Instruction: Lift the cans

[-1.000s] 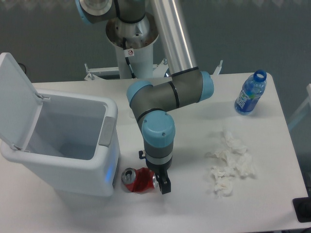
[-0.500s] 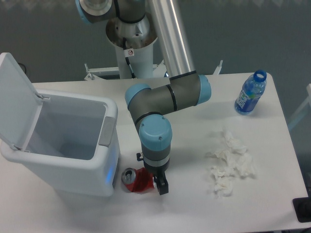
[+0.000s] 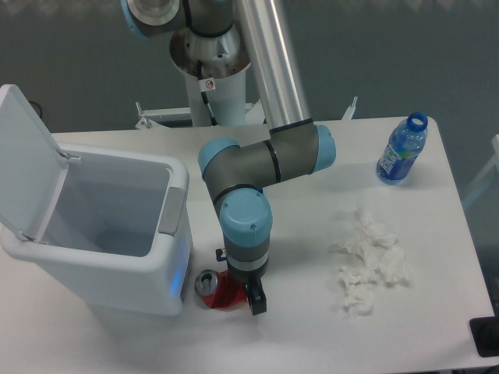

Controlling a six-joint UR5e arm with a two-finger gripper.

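Note:
The can (image 3: 214, 287) is a crushed red one with a silver top. It lies on its side on the white table (image 3: 312, 343), just in front of the bin's right corner. My gripper (image 3: 245, 294) points straight down over the can's right end. One dark finger (image 3: 257, 301) shows on the near right side of the can, close to the table top. The other finger is hidden behind the wrist. The visible finger stands off to one side, so the jaws look spread, and the can rests on the table.
A white bin (image 3: 109, 226) with its lid up stands at the left, right beside the can. Crumpled white tissue (image 3: 370, 261) lies to the right. A blue plastic bottle (image 3: 402, 149) stands at the far right back corner.
The arm has shifted the gripper a little to the left and down, further over the can. The can has stayed where it was.

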